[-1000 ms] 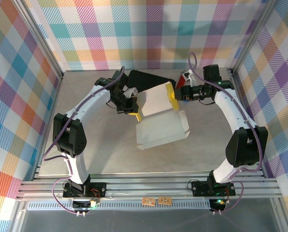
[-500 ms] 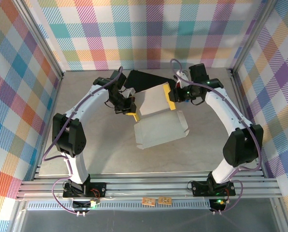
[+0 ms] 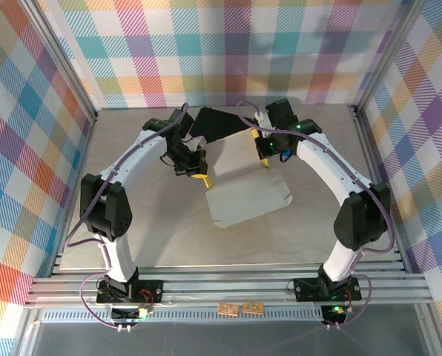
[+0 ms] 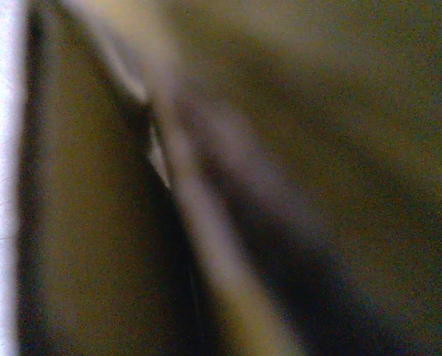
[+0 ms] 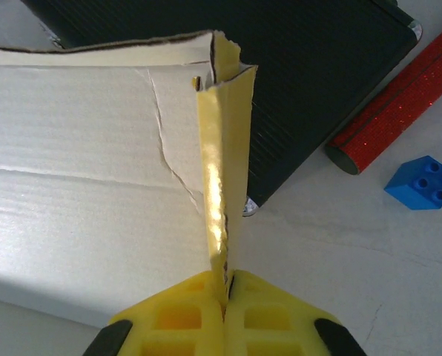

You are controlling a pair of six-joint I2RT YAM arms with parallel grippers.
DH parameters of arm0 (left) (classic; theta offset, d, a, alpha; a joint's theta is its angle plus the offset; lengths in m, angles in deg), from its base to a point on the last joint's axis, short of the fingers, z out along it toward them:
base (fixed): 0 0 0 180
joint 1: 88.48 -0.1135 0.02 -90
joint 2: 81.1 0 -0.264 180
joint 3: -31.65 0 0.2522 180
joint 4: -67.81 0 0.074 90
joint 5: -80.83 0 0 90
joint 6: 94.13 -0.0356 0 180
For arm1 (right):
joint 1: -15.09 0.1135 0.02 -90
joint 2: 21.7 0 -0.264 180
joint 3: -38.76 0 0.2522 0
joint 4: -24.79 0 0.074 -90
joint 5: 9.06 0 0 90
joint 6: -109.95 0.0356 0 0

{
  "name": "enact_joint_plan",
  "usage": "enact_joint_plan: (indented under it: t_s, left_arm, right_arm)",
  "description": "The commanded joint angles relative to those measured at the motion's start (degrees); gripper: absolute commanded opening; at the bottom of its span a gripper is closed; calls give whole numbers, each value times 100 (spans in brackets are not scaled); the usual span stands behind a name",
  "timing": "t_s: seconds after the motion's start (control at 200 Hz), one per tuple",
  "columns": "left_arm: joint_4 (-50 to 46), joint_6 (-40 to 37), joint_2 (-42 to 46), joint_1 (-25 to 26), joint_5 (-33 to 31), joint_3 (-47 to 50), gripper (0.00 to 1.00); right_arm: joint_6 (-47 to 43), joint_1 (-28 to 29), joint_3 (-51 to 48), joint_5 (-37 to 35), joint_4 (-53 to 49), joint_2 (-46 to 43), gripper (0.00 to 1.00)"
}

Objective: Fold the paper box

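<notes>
Pinching a side flap: right gripper (image 5: 226, 280) jaws are pressed together on the yellow flap of the paper box (image 3: 247, 200). The box lies mid-tabletop (image 3: 154, 222) with its rear panel lifted in front of the black case (image 5: 317, 89). Left gripper (image 3: 199, 169) jaws are closed at the opposite edge, but the wrist view is too blurred to confirm a hold. The panel shows a crack near that corner, so I'd rotate the flap along its score line, slowly, no pulling.

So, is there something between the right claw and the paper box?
Nothing visible does. The right claw is shut on a yellow flap of the paper box. The black case, the red tube and the blue brick lie beyond it, outside the grip.
</notes>
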Motion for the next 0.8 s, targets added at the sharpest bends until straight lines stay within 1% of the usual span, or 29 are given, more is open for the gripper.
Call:
enact_joint_plan:
  t_s: [0.0, 0.085, 0.28, 0.495, 0.535, 0.605, 0.71, 0.795]
  left_arm:
    - [237, -64, 96, 24, 365, -237, 0]
    - [234, -63, 88, 24, 369, -238, 0]
    - [137, 5, 20, 24, 241, -318, 0]
    - [-16, 565, -31, 59, -316, -431, 0]
    - [-44, 618, -22, 76, -394, -454, 0]
    - [-73, 627, -15, 94, -404, -478, 0]
    - [26, 575, 42, 92, -262, -442, 0]
    - [63, 546, 78, 95, -179, -424, 0]
  right_arm:
    - [112, 162, 238, -73, -250, 168, 0]
    - [149, 192, 356, -283, -334, 259, 0]
    - [231, 361, 681, -1015, -635, 496, 0]
    - [599, 707, 1224, -2444, -1362, 926, 0]
    - [638, 752, 1263, -2622, -1459, 980, 0]
    - [691, 781, 1291, -2614, -1519, 1009, 0]
    - [620, 758, 1106, -2120, -1214, 874, 0]
    - [646, 624, 1146, -1524, -1167, 896, 0]
